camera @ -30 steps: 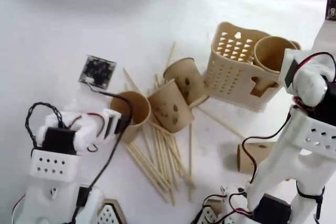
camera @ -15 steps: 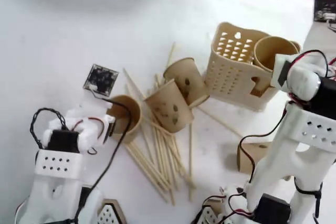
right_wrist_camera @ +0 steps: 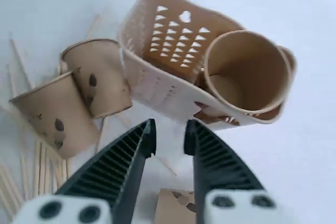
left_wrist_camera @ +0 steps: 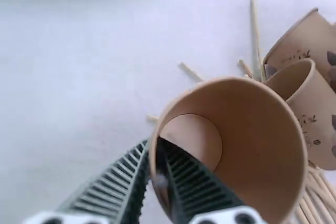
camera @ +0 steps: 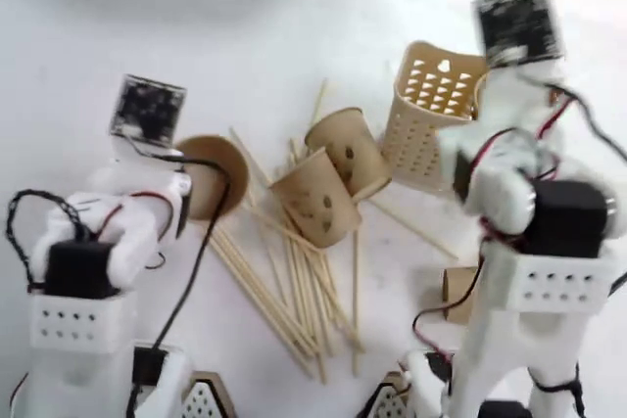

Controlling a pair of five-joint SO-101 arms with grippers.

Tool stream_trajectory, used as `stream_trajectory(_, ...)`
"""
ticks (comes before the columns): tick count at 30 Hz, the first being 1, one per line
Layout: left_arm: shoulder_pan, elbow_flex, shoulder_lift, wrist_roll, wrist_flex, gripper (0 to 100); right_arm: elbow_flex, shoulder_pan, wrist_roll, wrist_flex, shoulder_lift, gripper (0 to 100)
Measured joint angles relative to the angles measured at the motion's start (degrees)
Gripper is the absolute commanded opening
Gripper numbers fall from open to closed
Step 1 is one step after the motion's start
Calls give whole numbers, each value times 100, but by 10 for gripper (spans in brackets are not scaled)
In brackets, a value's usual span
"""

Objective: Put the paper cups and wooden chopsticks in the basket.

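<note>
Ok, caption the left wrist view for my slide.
Left claw clamps the rim of a paper cup, two other cups and loose chopsticks lying on the white table beyond.

White table point(camera: 294, 36). Centre of frame: loose pile of wooden chopsticks point(camera: 294, 291); paper cup point(camera: 315, 201) on side atop pile, second cup point(camera: 345, 149) touching it. Upper right: basket point(camera: 426, 115). Lower right: third cup point(camera: 458, 293) on side.

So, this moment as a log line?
left gripper: shut on rim of brown paper cup | right gripper: open, near beige perforated plastic basket | basket: one paper cup inside | wooden chopsticks: on table
</note>
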Motion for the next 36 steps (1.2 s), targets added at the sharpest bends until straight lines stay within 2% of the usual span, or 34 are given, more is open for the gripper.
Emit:
stream_trajectory(7, 9, -1266, 0, 281, 44, 22, 1811, -1327, 0, -9, -782, 19)
stream_trajectory(11, 9, -1987, -18, 290, 35, 22, 2892, -1653, 0, -457, -1240, 20)
stream_trajectory(17, 9, -2286, -9, 290, -642, 21, 5002, -2215, 0, -1688, -1943, 21)
stream_trajectory(22, 26, -2286, -9, 563, -1336, 21, 6145, -2259, 0, -2435, -2400, 19)
stream_trajectory(25, 273, -2286, -9, 791, -1767, 21, 6444, -2286, 0, -2611, -2708, 19)
stream_trajectory(31, 1266, -2330, 536, 853, -2488, 21, 6945, -2286, 26, -2646, -3499, 19)
stream_trajectory(36, 1899, -2330, 1468, 853, -3165, 21, 7631, -2286, 747, -2646, -4281, 19)
